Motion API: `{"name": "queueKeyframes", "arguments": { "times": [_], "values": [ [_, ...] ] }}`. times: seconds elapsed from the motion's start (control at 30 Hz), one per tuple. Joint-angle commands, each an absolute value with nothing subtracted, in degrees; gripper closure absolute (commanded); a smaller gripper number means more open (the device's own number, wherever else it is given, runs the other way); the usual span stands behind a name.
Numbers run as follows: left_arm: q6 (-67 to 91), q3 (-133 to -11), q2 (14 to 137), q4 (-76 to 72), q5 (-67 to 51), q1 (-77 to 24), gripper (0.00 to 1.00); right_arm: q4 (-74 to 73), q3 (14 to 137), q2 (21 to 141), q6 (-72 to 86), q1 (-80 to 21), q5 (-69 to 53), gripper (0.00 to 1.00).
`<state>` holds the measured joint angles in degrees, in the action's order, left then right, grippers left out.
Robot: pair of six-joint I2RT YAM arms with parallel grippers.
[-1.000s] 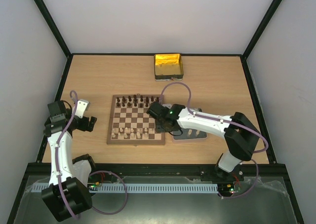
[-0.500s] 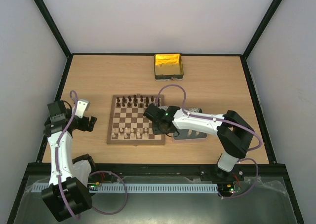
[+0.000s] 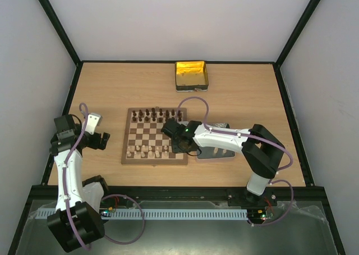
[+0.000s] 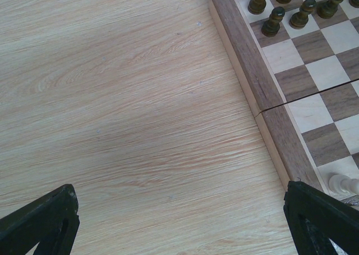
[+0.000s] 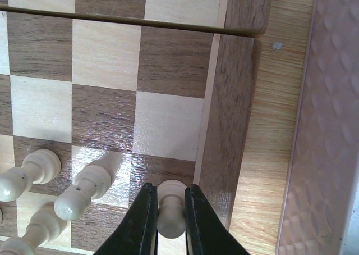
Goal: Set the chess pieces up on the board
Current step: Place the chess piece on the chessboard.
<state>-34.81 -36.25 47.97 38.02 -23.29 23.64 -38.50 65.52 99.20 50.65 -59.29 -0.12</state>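
The chessboard (image 3: 154, 136) lies mid-table, dark pieces (image 3: 151, 115) along its far rows and cream pieces (image 3: 147, 151) along its near rows. My right gripper (image 3: 175, 130) hangs over the board's right side; in the right wrist view it (image 5: 167, 210) is shut on a cream pawn (image 5: 170, 210) whose base rests on a dark square by the board's right border (image 5: 224, 131). Several more cream pieces (image 5: 84, 187) stand left of it. My left gripper (image 3: 102, 140) is open and empty over bare table left of the board (image 4: 314, 126).
A yellow-gold tin (image 3: 191, 76) stands at the back. A grey tray (image 3: 216, 151) with a few cream pieces lies right of the board; its edge shows in the right wrist view (image 5: 325, 154). Black frame posts border the table.
My right gripper has moved left over the board's right side with the cream pawn in it. The left arm has not moved.
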Motion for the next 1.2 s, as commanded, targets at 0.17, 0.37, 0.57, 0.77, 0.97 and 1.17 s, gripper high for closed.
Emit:
{"name": "queueKeyframes", "arguments": {
  "times": [0.17, 0.37, 0.57, 0.77, 0.97, 1.17],
  "values": [
    [-34.6, -35.5, 47.5, 37.7, -23.4, 23.4, 0.01, -38.2, 67.5, 100.0, 51.4, -59.7, 0.5, 0.91],
    [-34.7, -35.5, 47.5, 37.8, -23.4, 23.4, 0.01, -38.3, 67.8, 100.3, 51.3, -59.8, 0.4, 0.90],
    [-34.8, -35.5, 47.7, 37.8, -23.5, 23.4, 0.01, -38.6, 68.4, 100.6, 51.1, -59.8, 0.4, 0.84],
    [-34.8, -35.6, 47.8, 37.9, -23.6, 23.4, 0.01, -38.5, 69.0, 101.1, 51.0, -59.7, -0.4, 0.83],
    [-34.8, -35.6, 47.6, 37.8, -23.5, 23.4, 0.01, -38.6, 69.2, 101.0, 51.1, -59.8, -0.4, 0.83],
    [-34.8, -35.6, 47.6, 37.8, -23.6, 23.4, 0.01, -38.5, 68.1, 100.7, 51.2, -59.8, 0.0, 0.83]
  ]
}}
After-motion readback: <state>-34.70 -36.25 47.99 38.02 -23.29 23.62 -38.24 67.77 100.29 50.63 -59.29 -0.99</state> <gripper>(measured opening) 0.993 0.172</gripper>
